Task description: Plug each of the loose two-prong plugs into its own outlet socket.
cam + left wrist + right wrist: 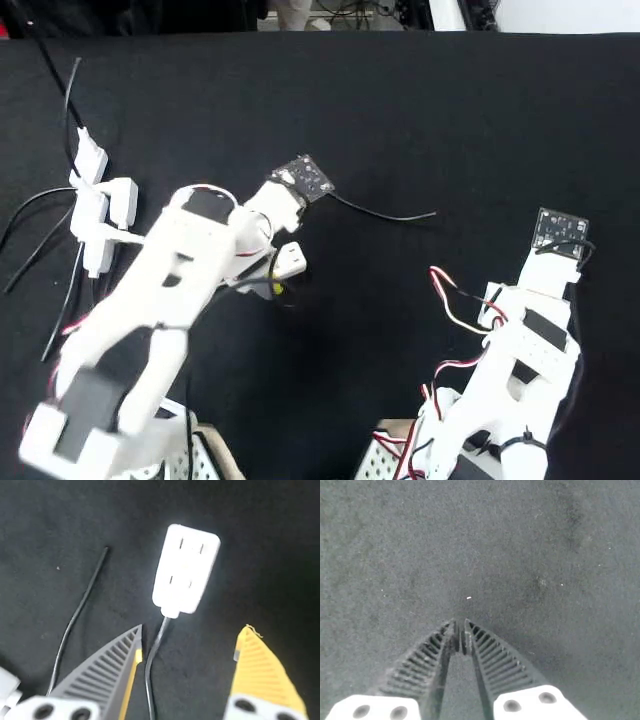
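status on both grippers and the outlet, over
Left gripper open over the white outlet, its cord running back between the jaws. Right gripper shut, empty, over black cloth. Outlet sockets empty, no plug in yet. Beside it, a loose black wire.

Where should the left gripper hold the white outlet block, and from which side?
Probably across its two long side walls, coming from above: the white outlet block lies flat, slots up, and the open left gripper spans wider than it.
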Controlling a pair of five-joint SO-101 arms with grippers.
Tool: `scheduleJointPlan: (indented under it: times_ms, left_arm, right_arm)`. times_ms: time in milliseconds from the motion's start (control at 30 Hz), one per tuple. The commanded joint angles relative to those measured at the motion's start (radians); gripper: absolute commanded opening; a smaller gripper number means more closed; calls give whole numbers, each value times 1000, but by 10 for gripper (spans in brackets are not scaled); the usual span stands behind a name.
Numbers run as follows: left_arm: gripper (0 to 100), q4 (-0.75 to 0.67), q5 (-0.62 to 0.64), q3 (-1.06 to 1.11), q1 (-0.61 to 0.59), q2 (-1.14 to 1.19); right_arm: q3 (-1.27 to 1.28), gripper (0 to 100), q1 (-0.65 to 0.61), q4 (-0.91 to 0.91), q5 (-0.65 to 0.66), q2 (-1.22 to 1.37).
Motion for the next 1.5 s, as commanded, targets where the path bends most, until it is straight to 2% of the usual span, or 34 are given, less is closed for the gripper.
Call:
scheduleJointPlan:
  times_ms: [0, 133, 233, 367, 467, 667, 833, 1133, 1300, 1467]
  left_arm:
    - [278, 71, -12, 30, -58, -238]
    - [257, 75, 17, 179, -140, -473]
    - [257, 64, 20, 343, -182, -644]
    - [257, 12, 17, 542, -297, -881]
    - [255, 14, 17, 674, -366, -1051]
    - [254, 32, 15, 926, -421, -1376]
    - [253, 32, 15, 1102, -444, -1588]
    - [253, 25, 14, 1155, -466, -1570]
    - [253, 25, 12, 1158, -466, -1570]
    - [253, 32, -72, 1159, -466, -1570]
  right_arm:
    - [-61, 15, -20, -14, 3, 4]
    - [-70, 15, -189, 23, 101, 5]
    - [-139, 15, -331, 120, 144, 5]
    - [-292, 21, -506, 265, 196, 5]
    - [-418, 90, -640, 377, 244, 5]
    - [-593, 120, -804, 388, 334, 111]
    - [-811, 120, -868, 385, 350, 417]
    - [-1191, 120, -973, 384, 482, 921]
    - [-1343, 120, -1017, 351, 479, 1092]
    - [-1465, 121, -1016, 285, 425, 1254]
